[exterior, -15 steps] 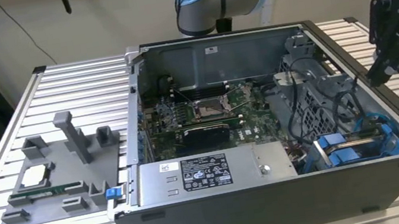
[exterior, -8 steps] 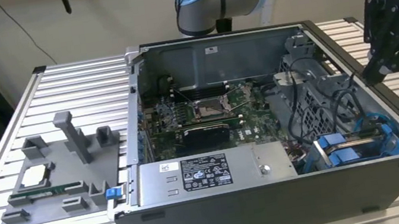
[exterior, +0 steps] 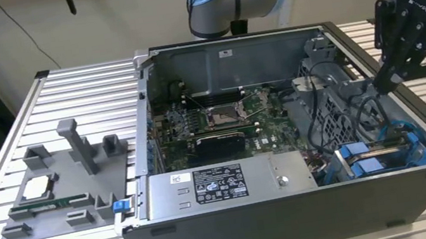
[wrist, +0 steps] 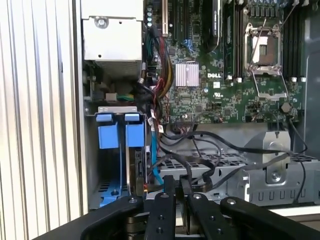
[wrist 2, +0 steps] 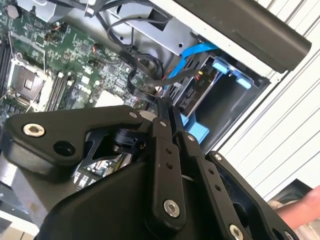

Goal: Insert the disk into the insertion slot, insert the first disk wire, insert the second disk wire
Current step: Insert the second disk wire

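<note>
The disk (wrist: pixel 140 170) sits edge-on in its blue carrier (wrist: pixel 134 135) inside the insertion slot (wrist: pixel 117 108) of the drive cage. In the exterior view, the disk (exterior: pixel 382 147) is at the case's near right corner. My gripper (exterior: pixel 387 82) hangs above the case's right wall, beyond the cage. Its fingers (wrist: pixel 170 187) are shut on a thin black wire (wrist 2: pixel 142 82) that loops up from the cables near the cage. In the second wrist view the gripper (wrist 2: pixel 163 102) points toward the disk (wrist 2: pixel 196 90), a short way from it.
A light blue cable (wrist: pixel 154 167) runs beside the disk. A second blue carrier (wrist: pixel 103 135) stands next to it. The silver power supply (exterior: pixel 227 182), motherboard (exterior: pixel 213 122) and loose black cables (exterior: pixel 339 106) crowd the case. A grey fixture (exterior: pixel 65 188) lies at the exterior view's left. A person's hand (wrist 2: pixel 300 207) is nearby.
</note>
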Motion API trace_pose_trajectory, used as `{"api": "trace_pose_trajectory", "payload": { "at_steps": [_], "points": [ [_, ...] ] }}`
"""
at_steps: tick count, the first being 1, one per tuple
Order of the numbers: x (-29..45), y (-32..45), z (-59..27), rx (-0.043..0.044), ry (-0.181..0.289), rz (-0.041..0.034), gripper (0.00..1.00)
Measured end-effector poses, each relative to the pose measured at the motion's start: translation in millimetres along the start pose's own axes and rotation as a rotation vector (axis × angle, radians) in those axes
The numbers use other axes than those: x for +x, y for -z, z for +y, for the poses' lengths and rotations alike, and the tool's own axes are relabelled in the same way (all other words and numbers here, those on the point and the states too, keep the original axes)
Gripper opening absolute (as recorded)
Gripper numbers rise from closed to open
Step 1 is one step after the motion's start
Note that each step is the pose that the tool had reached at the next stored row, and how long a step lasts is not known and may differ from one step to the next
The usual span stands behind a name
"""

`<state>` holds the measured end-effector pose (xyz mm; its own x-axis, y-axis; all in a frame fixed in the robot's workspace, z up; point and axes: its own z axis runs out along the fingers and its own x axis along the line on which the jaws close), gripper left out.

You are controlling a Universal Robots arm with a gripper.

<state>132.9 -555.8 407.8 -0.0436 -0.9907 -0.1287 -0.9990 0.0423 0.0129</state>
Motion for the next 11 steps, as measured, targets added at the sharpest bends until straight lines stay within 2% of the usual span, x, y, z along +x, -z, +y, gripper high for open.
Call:
{"api": "trace_pose_trajectory", "payload": {
  "at_steps": [7, 11],
  "points": [
    [1.0, -0.8, 20.3, 0.0015, 0.002, 0.0, 0.0],
    [1.5, -2.6, 24.4, 0.0015, 0.003, 0.0007, 0.0]
  ]
}}
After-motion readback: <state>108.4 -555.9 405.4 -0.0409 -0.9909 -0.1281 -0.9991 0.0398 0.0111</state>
